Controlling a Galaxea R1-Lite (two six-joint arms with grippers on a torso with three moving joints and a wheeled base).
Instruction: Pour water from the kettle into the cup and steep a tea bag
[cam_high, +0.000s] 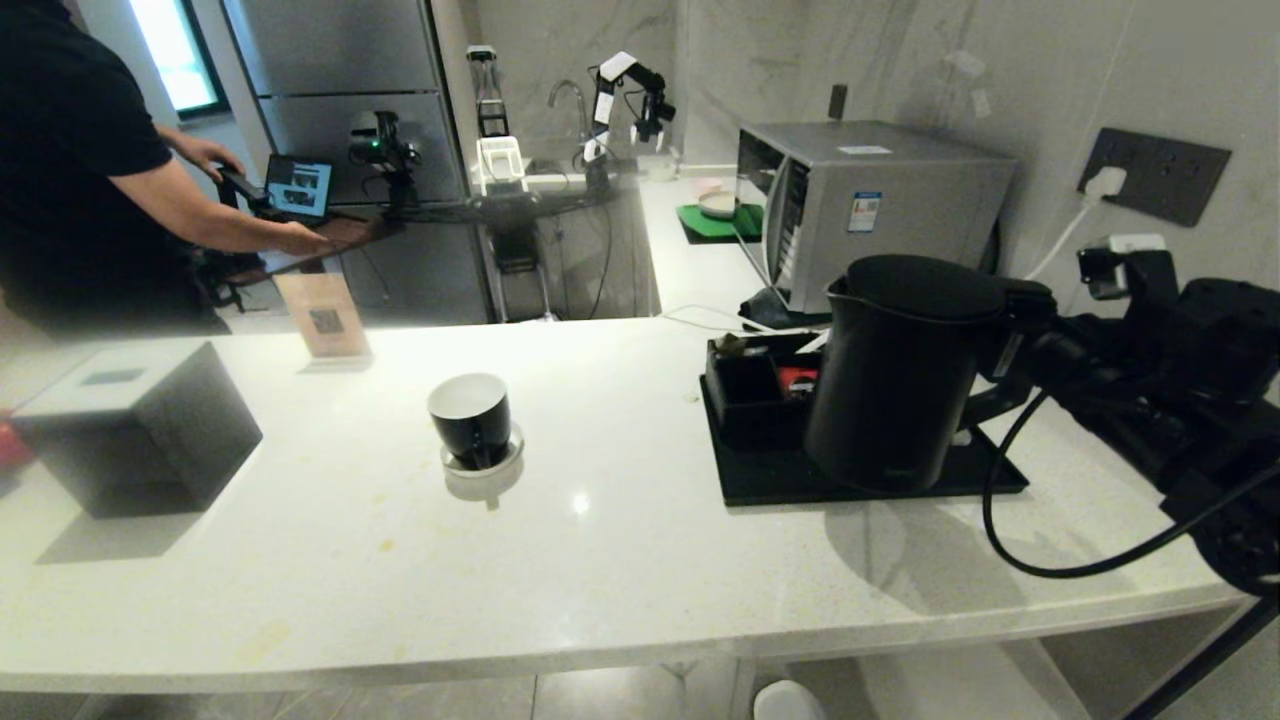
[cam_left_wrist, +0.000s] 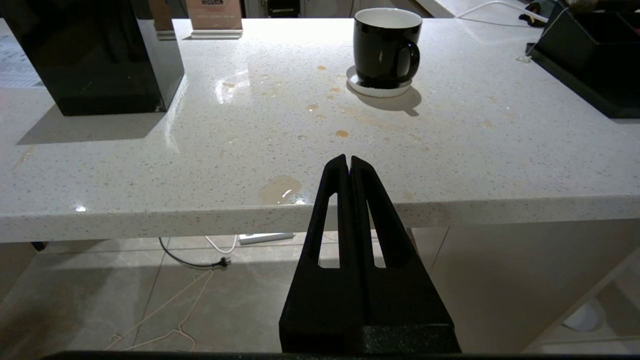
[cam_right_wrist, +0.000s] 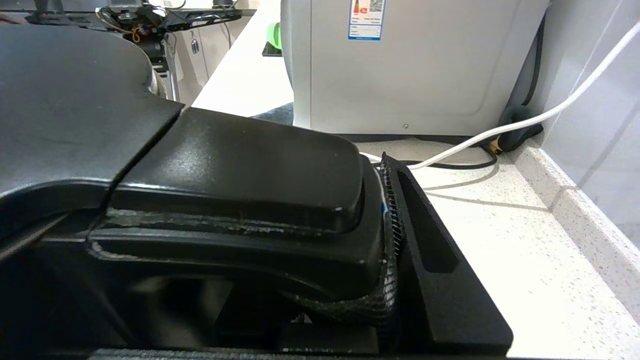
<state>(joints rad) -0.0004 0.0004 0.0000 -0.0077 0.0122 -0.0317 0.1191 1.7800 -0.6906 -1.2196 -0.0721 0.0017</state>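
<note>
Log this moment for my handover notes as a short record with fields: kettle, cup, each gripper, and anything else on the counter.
kettle: kettle on the black tray, spout toward the cup
cup: cup upright on a small white coaster, apart from the kettle, nothing visible inside
right gripper: right gripper shut on the kettle's handle
left gripper: left gripper shut, empty, at the counter's near edge
other: black box left of the cup; microwave behind the kettle
tea bag: not discernible
person: standing at far left
</note>
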